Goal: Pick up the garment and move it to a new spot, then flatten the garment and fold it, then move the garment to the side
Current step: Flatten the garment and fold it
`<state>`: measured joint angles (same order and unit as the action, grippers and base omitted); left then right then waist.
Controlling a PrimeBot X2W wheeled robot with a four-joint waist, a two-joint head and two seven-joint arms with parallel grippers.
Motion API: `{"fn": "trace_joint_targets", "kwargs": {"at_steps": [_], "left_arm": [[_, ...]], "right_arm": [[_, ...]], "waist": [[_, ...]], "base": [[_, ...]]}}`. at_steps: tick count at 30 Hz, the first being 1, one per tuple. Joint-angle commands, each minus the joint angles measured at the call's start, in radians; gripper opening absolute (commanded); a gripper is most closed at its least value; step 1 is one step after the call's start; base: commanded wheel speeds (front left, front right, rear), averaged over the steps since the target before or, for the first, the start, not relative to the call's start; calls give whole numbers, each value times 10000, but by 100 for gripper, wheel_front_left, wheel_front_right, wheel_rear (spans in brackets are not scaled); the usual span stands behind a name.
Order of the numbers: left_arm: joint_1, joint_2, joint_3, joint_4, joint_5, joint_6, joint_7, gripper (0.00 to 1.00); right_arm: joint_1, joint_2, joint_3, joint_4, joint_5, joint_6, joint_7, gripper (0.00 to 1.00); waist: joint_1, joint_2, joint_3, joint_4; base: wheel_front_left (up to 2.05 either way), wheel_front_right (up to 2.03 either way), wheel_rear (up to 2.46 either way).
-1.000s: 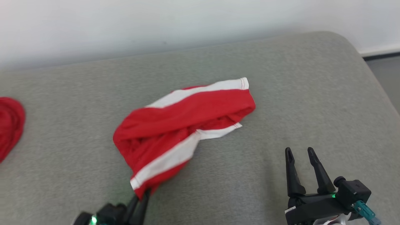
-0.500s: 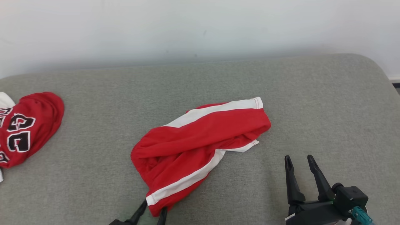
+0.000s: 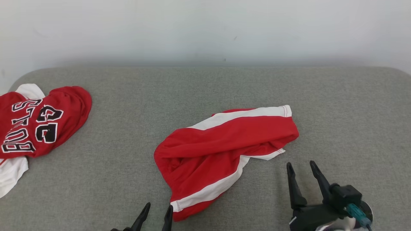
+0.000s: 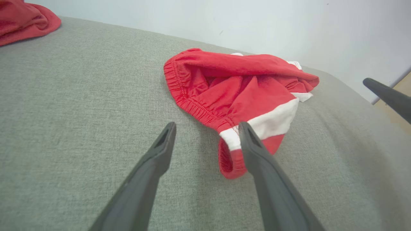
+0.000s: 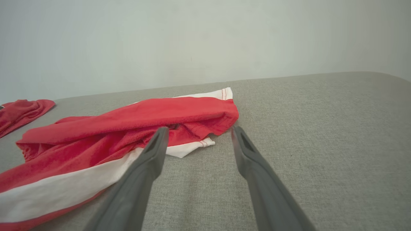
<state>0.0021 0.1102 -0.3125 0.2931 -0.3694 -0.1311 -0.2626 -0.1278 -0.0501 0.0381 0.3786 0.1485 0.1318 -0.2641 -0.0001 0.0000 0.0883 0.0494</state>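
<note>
looks like the moving step is done and flattening is next: red shorts (image 3: 224, 154) lie bunched mid grey cushion (image 3: 122, 179), left gripper (image 3: 159, 206) open and empty by the waistband (image 4: 189, 102), right gripper (image 3: 300, 163) open near the hem (image 5: 192, 146), so each needs a corner to pull apart, i reckon.

The left gripper (image 3: 159, 207) is cut off below its fingertips by the head view's bottom edge. Far left of it, the jersey (image 3: 41, 122) is clipped by the side edge. The garment (image 4: 224, 83) is partly hidden behind one finger (image 4: 255, 154).
</note>
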Motion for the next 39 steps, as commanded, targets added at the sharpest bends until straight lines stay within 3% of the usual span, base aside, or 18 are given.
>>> {"fn": "trace_joint_targets", "kwargs": {"at_steps": [1,19,31,39], "left_arm": [[-85,-31,15,51,-113,11,-34,100],[-1411,-158,-1110,844,-1042,11,-34,100],[-974,-370,-1867,674,-2192,10,-34,100],[-1013,-196,-2177,576,-2268,10,-34,100]], "right_arm": [[-147,-15,13,56,-158,-22,-5,100],[-3235,-816,567,3727,-533,-22,-5,100],[-3240,-833,930,4291,-370,-21,-3,100],[-3142,-835,1034,4187,-335,-21,-3,100]], "waist": [[1,0,58,55],[1,0,1381,340],[1,0,1361,513],[1,0,1254,523]], "base": [[0,0,0],[0,0,0],[0,0,0],[0,0,0]]}}
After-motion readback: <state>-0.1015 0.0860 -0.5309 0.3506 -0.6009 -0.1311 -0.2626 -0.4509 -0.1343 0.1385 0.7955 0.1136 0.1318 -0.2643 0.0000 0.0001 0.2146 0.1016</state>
